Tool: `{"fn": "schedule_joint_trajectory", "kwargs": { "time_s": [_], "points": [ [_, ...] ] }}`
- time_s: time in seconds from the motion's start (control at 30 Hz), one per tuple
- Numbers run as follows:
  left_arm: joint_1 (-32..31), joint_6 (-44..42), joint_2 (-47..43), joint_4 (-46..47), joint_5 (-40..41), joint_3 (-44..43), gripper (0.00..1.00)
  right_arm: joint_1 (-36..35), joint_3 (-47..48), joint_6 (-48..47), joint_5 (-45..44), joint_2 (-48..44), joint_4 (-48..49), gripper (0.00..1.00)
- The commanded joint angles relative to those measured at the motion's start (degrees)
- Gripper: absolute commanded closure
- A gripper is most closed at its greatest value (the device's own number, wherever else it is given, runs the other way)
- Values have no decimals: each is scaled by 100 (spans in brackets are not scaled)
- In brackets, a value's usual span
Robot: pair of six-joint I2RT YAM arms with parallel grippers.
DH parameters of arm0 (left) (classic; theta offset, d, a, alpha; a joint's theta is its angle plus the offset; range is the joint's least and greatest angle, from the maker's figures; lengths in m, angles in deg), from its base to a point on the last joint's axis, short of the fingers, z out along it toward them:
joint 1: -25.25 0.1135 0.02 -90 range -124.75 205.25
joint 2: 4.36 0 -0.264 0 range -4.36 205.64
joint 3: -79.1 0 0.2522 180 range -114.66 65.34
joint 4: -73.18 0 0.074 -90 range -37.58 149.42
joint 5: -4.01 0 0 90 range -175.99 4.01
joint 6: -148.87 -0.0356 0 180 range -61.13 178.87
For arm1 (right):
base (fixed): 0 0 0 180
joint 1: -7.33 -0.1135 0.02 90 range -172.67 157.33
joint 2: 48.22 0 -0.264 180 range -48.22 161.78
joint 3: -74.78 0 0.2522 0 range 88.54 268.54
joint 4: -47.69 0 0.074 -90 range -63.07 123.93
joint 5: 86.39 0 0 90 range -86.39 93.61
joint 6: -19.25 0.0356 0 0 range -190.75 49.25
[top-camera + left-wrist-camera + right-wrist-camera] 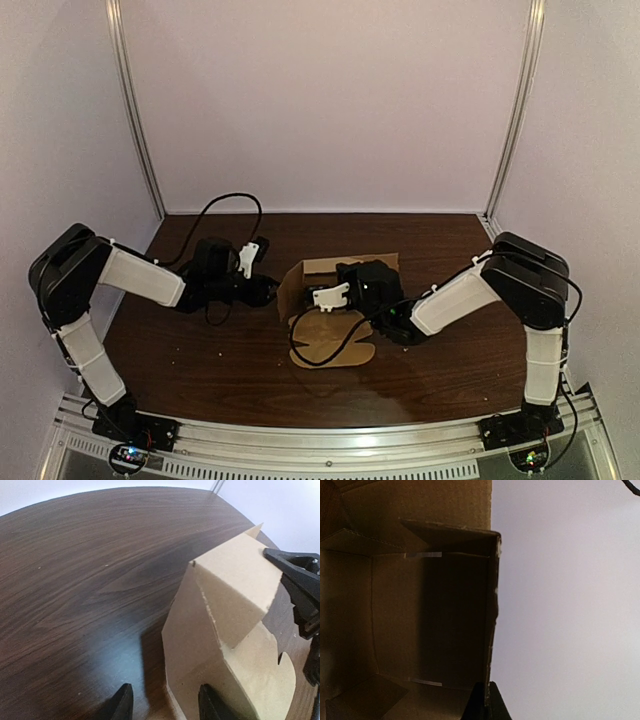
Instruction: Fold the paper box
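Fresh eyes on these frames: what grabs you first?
The half-folded brown cardboard box at the centre of the dark wooden table, with a flap lying flat towards the arms. The right gripper appears to pinch the box's wall rim. The left gripper sits open at its left side.

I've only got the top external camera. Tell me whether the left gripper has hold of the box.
Observer: No. The left wrist view shows the left gripper open, with the edge of the paper box just ahead of it.
Operator: Check the right one.
Observer: The right wrist view shows the right gripper pinching the edge of one box wall.
Operator: Report the box's inside.
Observer: Same view: bare cardboard, with a flap leaning inward at each end.
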Motion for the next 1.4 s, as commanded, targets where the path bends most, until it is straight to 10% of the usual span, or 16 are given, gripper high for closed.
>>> {"fn": "schedule_joint_trajectory", "kwargs": {
  "time_s": [0.0, 1.37],
  "points": [
    [-209, -77, 123, 486, -575, -13, 53, -64, -149, 87, -124, 13, -34, 100],
    [-981, -425, 735, 1235, -9, -225, 48, -212, -304, 712, -125, -432, -789, 100]
  ]
}}
